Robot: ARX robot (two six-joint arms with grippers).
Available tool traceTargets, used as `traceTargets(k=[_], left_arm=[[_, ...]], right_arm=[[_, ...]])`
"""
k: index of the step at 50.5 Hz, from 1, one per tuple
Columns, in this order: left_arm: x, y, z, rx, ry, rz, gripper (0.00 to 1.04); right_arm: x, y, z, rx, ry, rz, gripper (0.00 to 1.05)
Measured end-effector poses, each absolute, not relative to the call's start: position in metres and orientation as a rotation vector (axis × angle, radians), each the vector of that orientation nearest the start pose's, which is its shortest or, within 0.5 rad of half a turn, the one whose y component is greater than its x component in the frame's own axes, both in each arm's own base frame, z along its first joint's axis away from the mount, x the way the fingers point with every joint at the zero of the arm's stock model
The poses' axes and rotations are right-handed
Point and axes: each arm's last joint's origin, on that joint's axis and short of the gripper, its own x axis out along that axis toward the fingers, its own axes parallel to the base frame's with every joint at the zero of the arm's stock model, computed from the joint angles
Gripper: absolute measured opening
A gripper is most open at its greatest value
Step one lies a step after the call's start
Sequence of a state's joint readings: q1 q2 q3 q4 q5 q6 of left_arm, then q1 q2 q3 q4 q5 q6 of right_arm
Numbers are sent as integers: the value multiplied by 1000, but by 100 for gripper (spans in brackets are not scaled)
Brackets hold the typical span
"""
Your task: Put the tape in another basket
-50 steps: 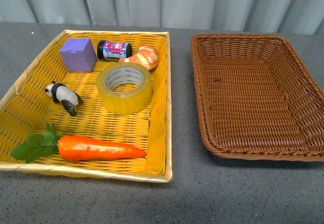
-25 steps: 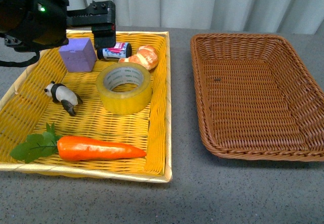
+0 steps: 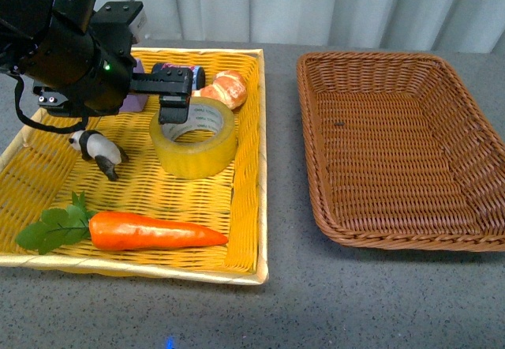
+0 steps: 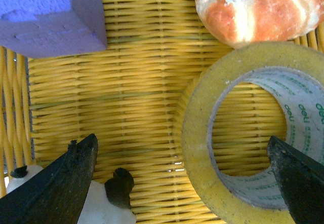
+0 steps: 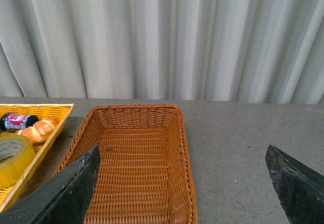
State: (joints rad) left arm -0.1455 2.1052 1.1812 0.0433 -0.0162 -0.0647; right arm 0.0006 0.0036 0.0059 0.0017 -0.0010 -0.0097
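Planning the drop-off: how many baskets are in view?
2: the yellow basket on the left, holding the tape, and the brown wicker basket on the right. No others show.

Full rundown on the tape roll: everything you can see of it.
The tape is a wide roll of translucent yellowish film on a white core with greenish print. It lies flat, hole up, on the floor of the yellow tray, near its right wall. A croissant sits just behind it; contact unclear. The open left gripper straddles one side of the ring, one finger over the hole, one outside, not gripping.
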Motion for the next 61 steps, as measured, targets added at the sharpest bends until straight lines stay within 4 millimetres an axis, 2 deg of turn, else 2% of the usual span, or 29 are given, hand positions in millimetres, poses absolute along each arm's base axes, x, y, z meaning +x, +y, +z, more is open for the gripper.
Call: traceTargets(k=[6,27,32,35,43,50,61], left_arm=[[414,-60,100,12,867,-81,98],[421,-72,86,92,904,-112,98],[423,-73,86,87,903,-108,83],[424,-73,86,93,899,-106,68],[425,-74,85,109,901,-98,47],[423,-77,82,128,912,-109,18],[424,-78,83,134,912,-119,15]], right_arm=[[98,0,165,-10,-4,2,96],[98,0,165,-10,-4,2,96],[98,0,165,-10,-4,1,96],[98,0,165,-10,-4,2,96],[98,0,165,-10,-4,2,96],[98,0,165,-10,-4,2,96],[98,0,165,-10,-4,2,96]])
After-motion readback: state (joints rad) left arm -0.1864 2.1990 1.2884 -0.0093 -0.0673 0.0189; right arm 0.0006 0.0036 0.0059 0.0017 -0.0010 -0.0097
